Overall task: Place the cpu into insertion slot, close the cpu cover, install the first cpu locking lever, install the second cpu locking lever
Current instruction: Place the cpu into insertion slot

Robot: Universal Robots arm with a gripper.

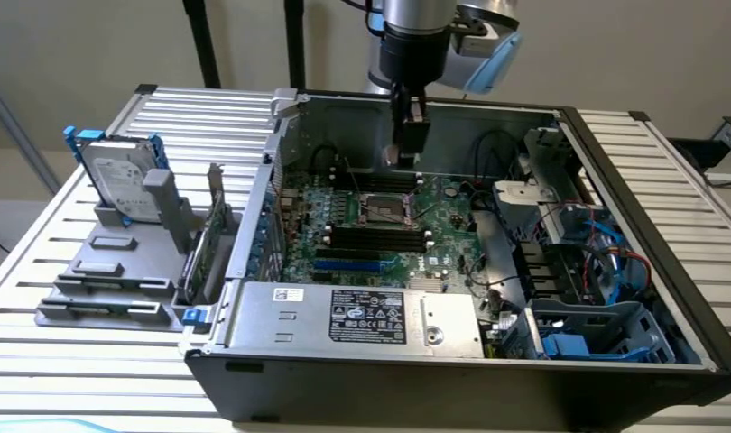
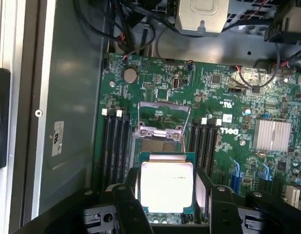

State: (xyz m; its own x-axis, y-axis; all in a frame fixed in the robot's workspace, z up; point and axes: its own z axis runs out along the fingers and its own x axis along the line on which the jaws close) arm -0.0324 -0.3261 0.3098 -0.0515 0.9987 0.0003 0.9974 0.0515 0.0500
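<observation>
My gripper (image 1: 402, 161) hangs inside the open computer case, above the green motherboard (image 1: 444, 225) and just behind the insertion slot (image 1: 385, 213). In the wrist view the cpu (image 2: 166, 185) shows its silvery face between my two black fingers (image 2: 128, 202), which press on its two sides; my gripper (image 2: 167, 197) is shut on it. Beyond the chip, part of the dark insertion slot (image 2: 159, 146) shows. The cpu cover (image 2: 160, 131), a thin metal frame, stands tilted up at the slot's far edge.
Long black memory slots (image 2: 116, 141) flank the socket. A silver heatsink (image 2: 272, 134) sits to one side. A power supply (image 1: 354, 316) fills the case's front, and blue cables (image 1: 595, 248) lie on the exterior view's right. A hard drive (image 1: 119, 176) stands on a grey rack outside the case.
</observation>
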